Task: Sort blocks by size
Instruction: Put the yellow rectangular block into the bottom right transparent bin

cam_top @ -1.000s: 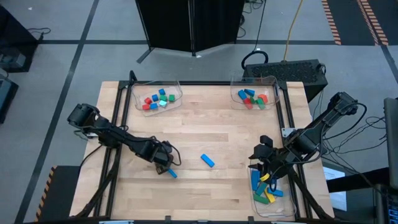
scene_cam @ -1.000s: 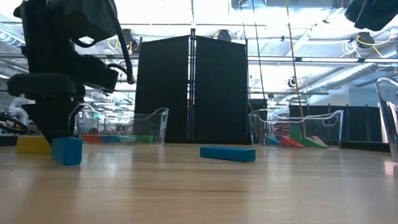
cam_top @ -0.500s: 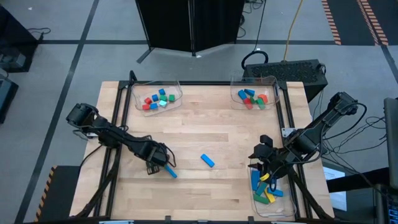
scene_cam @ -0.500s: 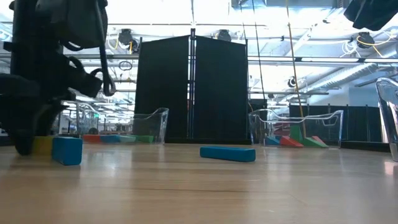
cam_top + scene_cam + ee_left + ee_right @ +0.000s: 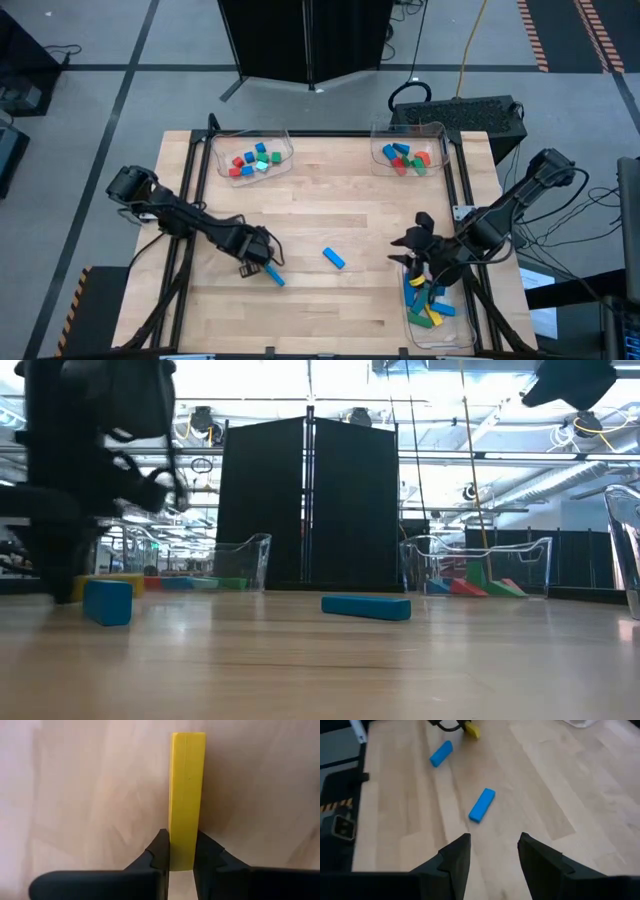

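My left gripper (image 5: pixel 252 265) is low over the table's near left part, shut on a yellow bar block (image 5: pixel 186 795). A blue block (image 5: pixel 275 278) lies flat beside it, and a blue bar (image 5: pixel 334 258) about as long lies flat near the table's middle. My right gripper (image 5: pixel 405 245) hovers open with nothing between its fingers, just left of the near-right tray, with the blue bar (image 5: pixel 482 804) ahead of it. In the low view the blue block (image 5: pixel 107 601) stands in front of the yellow block (image 5: pixel 112 580). My left gripper pinches the yellow bar's two long sides (image 5: pixel 175 855) between its two fingers (image 5: pixel 159 851), close to one end. The fingers come from above, pointing down, and the bar runs on away from them. Whether the bar is clear of the wood, I cannot tell.
Two clear trays with several coloured blocks stand at the far edge, one left (image 5: pixel 252 158) and one right (image 5: pixel 410 155). A third tray (image 5: pixel 432 310) with several blocks sits at the near right. Bare wood lies between the far trays and the arms.
My left gripper has shifted a little toward the table's near left, stayed low over the yellow block and shut on it. My right gripper has moved a little toward the table's left, away from the near-right tray. The blue blocks have stayed put.
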### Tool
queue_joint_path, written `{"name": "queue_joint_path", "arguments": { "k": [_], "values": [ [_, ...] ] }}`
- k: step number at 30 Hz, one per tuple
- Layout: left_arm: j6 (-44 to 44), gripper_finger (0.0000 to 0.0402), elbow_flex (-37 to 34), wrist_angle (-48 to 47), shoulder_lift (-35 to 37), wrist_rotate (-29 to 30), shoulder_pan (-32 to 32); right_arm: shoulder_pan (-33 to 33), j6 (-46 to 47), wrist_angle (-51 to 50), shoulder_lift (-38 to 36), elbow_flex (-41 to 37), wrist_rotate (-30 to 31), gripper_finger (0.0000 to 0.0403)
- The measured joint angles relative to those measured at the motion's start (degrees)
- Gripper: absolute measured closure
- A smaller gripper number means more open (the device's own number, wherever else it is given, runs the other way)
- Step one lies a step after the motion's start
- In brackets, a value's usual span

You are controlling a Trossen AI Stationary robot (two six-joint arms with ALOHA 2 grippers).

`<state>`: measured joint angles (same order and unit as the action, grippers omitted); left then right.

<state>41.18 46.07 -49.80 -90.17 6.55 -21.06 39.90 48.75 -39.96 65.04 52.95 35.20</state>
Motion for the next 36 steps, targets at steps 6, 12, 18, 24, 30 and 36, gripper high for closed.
{"name": "queue_joint_path", "arguments": {
  "k": [6,12,18,24,30,36],
  "values": [
    [-1.6,0.0360,2.5,2.2,0.0,4.7,0.0,-3.1,-2.0,5.8,3.0,-2.6,1.1,0.0246],
    [-9.4,0.0360,5.2,12.6,0.0,5.4,0.0,-6.7,-12.8,19.2,9.2,-3.8,0.9,0.0246],
    [-16.2,0.0360,7.7,21.8,0.0,5.3,0.1,-9.1,-23.3,32.5,16.2,-3.8,0.3,0.0246],
    [-19.4,0.0360,8.4,31.6,0.0,5.4,0.4,-12.2,-28.6,43.9,21.3,-3.8,-4.1,0.0246],
    [-22.4,0.0360,8.4,36.5,0.0,5.5,0.4,-15.5,-33.1,53.6,24.9,-3.8,-8.8,0.0246],
    [-23.9,0.0360,8.4,37.7,0.0,5.6,0.4,-18.2,-36.1,59.9,26.7,-3.8,-12.1,0.0246]
  ]
}}
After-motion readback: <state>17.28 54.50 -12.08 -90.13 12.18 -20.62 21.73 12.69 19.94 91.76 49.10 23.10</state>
